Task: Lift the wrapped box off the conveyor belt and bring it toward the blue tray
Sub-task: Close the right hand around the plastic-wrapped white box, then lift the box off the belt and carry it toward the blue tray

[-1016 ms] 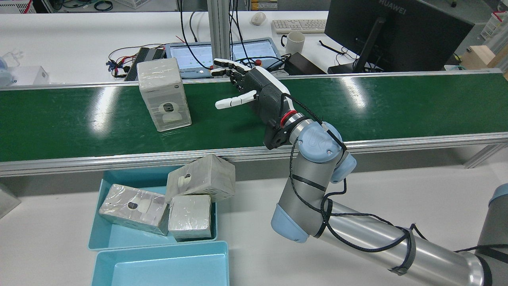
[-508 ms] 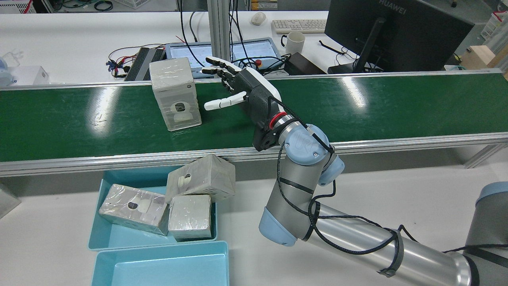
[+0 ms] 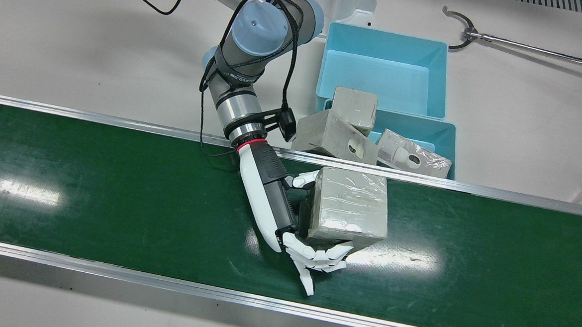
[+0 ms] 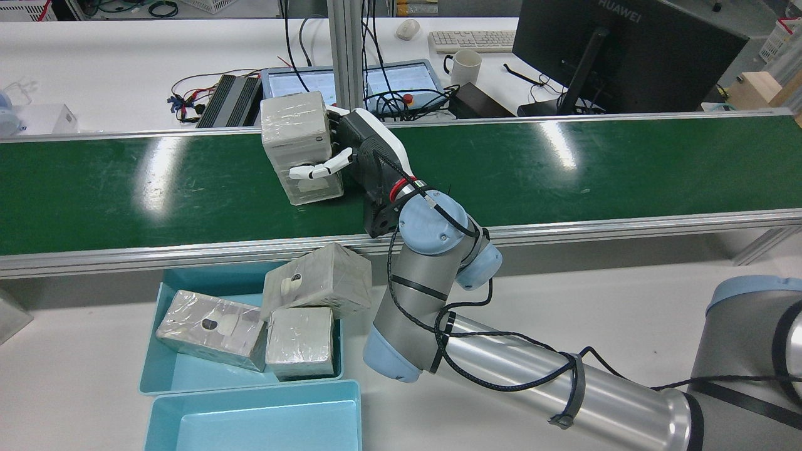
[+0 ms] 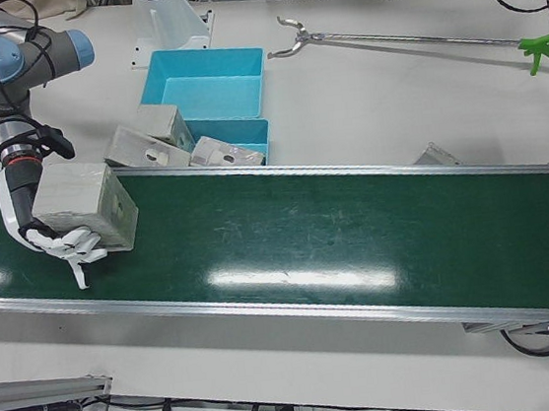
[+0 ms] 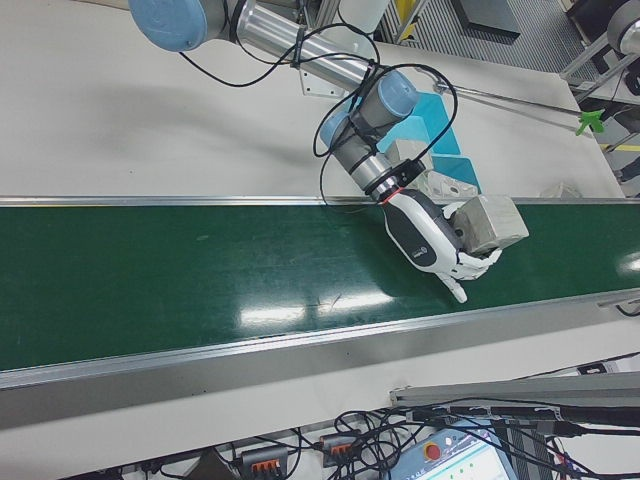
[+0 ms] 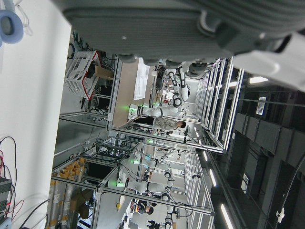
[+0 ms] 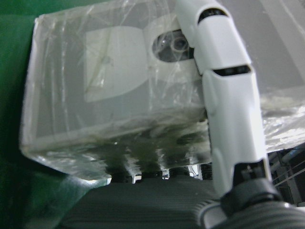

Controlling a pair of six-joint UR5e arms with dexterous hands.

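Observation:
The wrapped box (image 3: 348, 206) is a grey carton in clear film standing on the green conveyor belt (image 3: 120, 184). My right hand (image 3: 274, 202) is shut on it, fingers curled around its far side and thumb on its near face. The rear view shows the box (image 4: 297, 131) with the thumb across its front and the hand (image 4: 369, 156) to its right. The right hand view is filled by the box (image 8: 114, 95). The blue tray (image 4: 150, 351) lies below the belt's near rail. The left hand view shows the dark underside of my left hand (image 7: 190, 28) and the lab beyond.
Three wrapped boxes lie in the blue tray (image 3: 449, 142), one leaning over its rim toward the belt rail. A second, empty blue tray (image 3: 383, 73) sits beside it. A long reaching tool (image 3: 526, 46) lies on the table. A monitor (image 4: 620, 56) and mug stand beyond the belt.
The box has travelled right along the belt. My right hand has moved left to meet it and closed its fingers and thumb around it.

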